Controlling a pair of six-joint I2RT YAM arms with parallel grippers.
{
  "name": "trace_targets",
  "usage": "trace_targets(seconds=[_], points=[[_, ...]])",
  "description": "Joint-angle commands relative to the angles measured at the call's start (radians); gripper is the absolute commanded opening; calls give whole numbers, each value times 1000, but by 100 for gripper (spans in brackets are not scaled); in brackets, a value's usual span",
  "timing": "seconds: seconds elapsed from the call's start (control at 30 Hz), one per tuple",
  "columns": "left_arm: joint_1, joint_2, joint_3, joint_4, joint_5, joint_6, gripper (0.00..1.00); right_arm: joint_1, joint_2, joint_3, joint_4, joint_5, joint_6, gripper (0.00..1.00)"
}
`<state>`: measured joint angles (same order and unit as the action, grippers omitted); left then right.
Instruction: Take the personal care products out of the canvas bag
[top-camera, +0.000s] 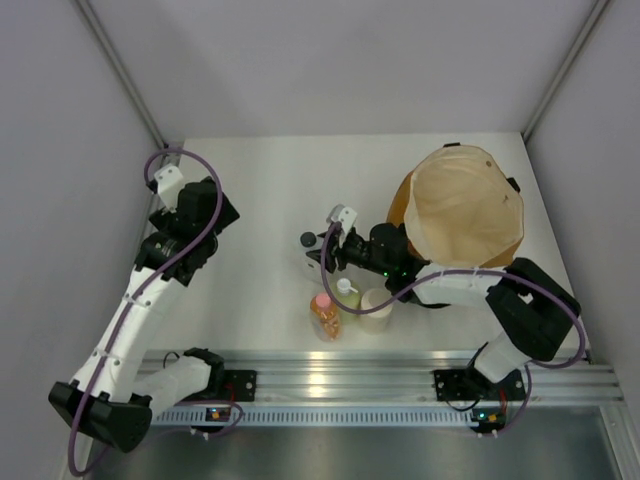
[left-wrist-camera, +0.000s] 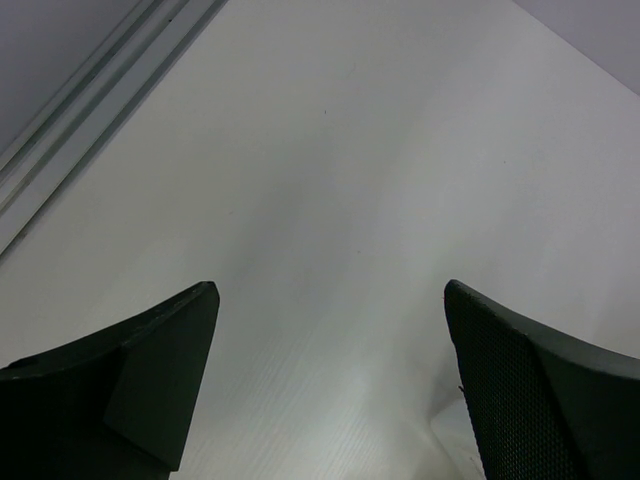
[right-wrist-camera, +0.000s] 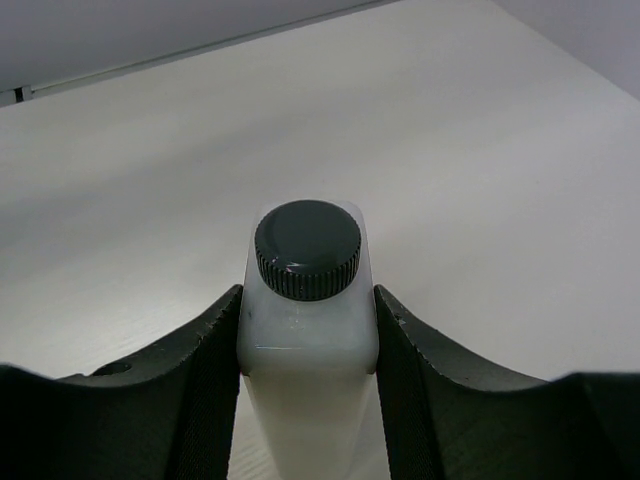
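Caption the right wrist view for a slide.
Right gripper shut on the black-capped white bottle, white table behind.

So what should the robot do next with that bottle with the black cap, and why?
Probably lower it onto the table and open the right tool. That tool is shut on the black-capped bottle, already outside the canvas bag; the orange bottle, yellow-green bottle and cream bottle stand on the table nearby.

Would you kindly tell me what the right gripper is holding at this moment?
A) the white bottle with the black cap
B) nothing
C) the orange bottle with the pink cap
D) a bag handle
A: in the right wrist view, the right gripper clamps the black-capped white bottle from both sides.
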<state>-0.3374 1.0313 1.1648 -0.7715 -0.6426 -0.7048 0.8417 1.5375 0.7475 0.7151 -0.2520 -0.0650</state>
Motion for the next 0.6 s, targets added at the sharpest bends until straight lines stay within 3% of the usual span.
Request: trace_targets(seconds=[0.0, 0.3, 0.37, 0.43, 0.5, 0.57], points=[[0, -28, -11, 6, 1, -1, 98, 5, -2, 4, 297, -24, 28, 0], [0, -27, -11, 6, 4, -1, 98, -15, 33, -43, 345, -47, 93, 0], [0, -25, -11, 6, 1, -1, 98, -21, 29, -51, 345, -59, 96, 5], [0, -25, -13, 6, 1, -5, 98, -24, 20, -48, 331, -69, 100, 24], [0, -23, -14, 5, 6, -9, 98, -27, 13, -40, 310, -79, 99, 31], [1, -22, -16, 5, 9, -12, 98, -30, 3, -30, 276, -84, 94, 47]])
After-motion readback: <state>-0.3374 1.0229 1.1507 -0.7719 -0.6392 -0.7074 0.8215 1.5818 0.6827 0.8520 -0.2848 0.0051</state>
